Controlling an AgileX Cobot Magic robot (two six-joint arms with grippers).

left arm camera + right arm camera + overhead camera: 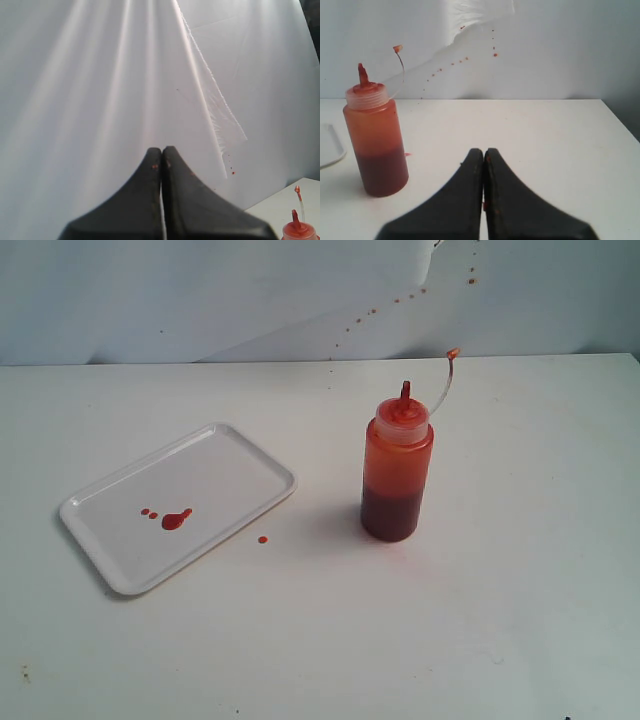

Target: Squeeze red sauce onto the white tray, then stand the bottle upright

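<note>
Exterior view is showing no arm and no pincer, so the two wrist views are telling where things are from each pincer. On the left, the white tray [225, 465] is lying flat on the table [500, 600], with its long side running at a slant. Red sauce [176, 519] is sitting on it as one blob with two little dots beside it. One more red drop [263, 539] is lying on the table just beside the tray's rim. To the right, apart from the tray, the bottle [397, 480] is standing straight up, its long side going up and down. Its nozzle [405, 393] is pointing up, and the thin tip [453, 353] is sticking out to the side on its string.

The left pincer [161, 154] is shut tight, its two black fingers [145, 200] pressing together, and it is holding nothing. It is pointing at the white cloth [100, 90] behind the table. Only the top of the bottle [298, 231] is showing, ahead of this pincer, lower down and off to one side, well apart. The rest is being cut off by the picture's edge. Tiny red specks are sitting on the fingers.

The right pincer [484, 154] is shut tight too and holding nothing. It is pointing across the table toward the back wall. The bottle [376, 140] is standing ahead of its tips and off to one side, near but not touching. A corner of the tray [329, 145] is peeking out past the bottle, mostly cut off.
</note>
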